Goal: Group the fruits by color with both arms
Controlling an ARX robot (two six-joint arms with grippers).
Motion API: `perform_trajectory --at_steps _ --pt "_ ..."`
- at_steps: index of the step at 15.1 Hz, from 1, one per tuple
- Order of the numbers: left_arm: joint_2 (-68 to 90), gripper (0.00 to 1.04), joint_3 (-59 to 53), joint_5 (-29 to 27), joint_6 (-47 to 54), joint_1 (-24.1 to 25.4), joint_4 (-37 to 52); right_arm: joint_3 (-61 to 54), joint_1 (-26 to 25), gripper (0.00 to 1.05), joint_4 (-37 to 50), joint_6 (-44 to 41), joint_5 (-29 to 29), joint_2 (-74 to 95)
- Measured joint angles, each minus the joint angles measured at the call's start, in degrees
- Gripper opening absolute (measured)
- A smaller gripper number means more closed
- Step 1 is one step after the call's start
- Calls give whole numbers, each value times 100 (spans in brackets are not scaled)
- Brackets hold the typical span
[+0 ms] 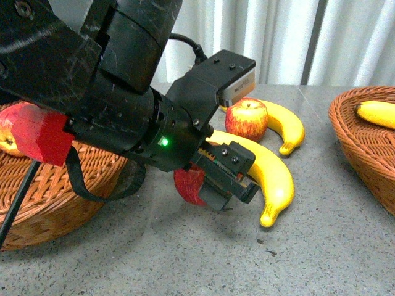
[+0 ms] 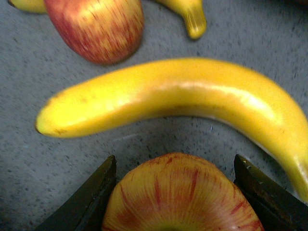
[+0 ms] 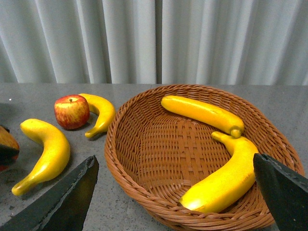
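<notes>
My left gripper (image 1: 213, 185) is shut on a red apple (image 1: 188, 185) low over the grey table; the left wrist view shows that apple (image 2: 178, 197) squeezed between both black fingers (image 2: 84, 202). Just beyond it lies a yellow banana (image 1: 271, 176) (image 2: 163, 96). A second apple (image 1: 247, 120) (image 2: 96, 29) sits further back beside another banana (image 1: 287, 126). My right gripper (image 3: 175, 192) hangs open over the right basket (image 3: 144, 159), which holds two bananas (image 3: 202, 114) (image 3: 226, 180). One more apple (image 1: 7, 132) rests in the left basket (image 1: 55, 185).
The left arm's black body and red part (image 1: 40, 135) fill the upper left of the front view. The right basket's rim (image 1: 352, 148) reaches in from the right with a banana (image 1: 376, 112) inside. White curtains hang behind the table.
</notes>
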Motion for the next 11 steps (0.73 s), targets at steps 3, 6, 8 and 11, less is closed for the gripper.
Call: perform_trajectory --at_steps 3,6,8,11 --pt "-710 66 127 -396 -627 326 0 0 0 98 0 0 0 0" --pt "-1344 65 -55 -1366 -1641 1150 -76 0 0 98 0 0 0 0" --pt "-1530 65 -457 -1687 -2153 1541 -238 0 0 98 0 0 0 0" --pt "-1526 65 -892 -1853 -2514 1779 -208 0 0 98 0 0 0 0"
